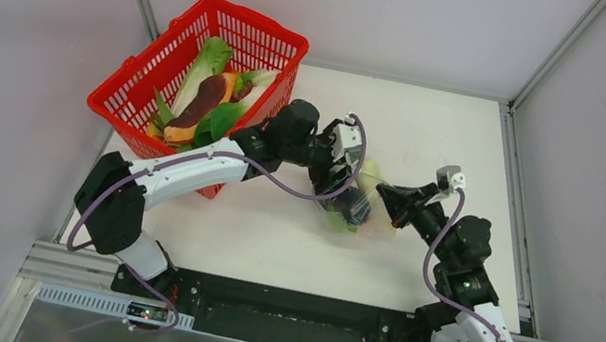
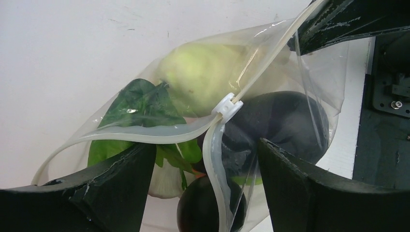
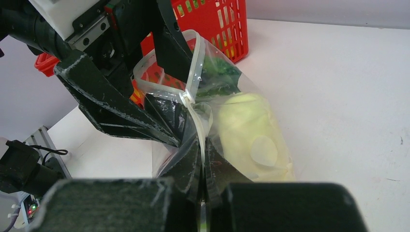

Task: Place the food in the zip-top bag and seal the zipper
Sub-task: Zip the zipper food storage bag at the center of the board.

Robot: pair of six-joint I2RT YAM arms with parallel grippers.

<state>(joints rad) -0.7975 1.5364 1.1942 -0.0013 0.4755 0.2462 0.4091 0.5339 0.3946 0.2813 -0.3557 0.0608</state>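
Right end effector is clenched on the zipper end, left end effector sits spread open around the slider, so I'd pinch it squarely and pull straight.

- White flat table: a clear crinkly plastic zip-top bag lies near its middle, between the two grippers.
- Left gripper is at the bag's left, one finger on each side of the thin transparent zipper. Right gripper is at the bag's right, pinched on the zipper's far end.
- Inside the bag (seen from the left wrist): pale rounded toy radish at the back, dark purple toy eggplant nearer and to the right, green toy leaf to the left.
- Red mesh plastic basket sits at the table's far-left corner, well apart from the bag, with more toy produce in it.
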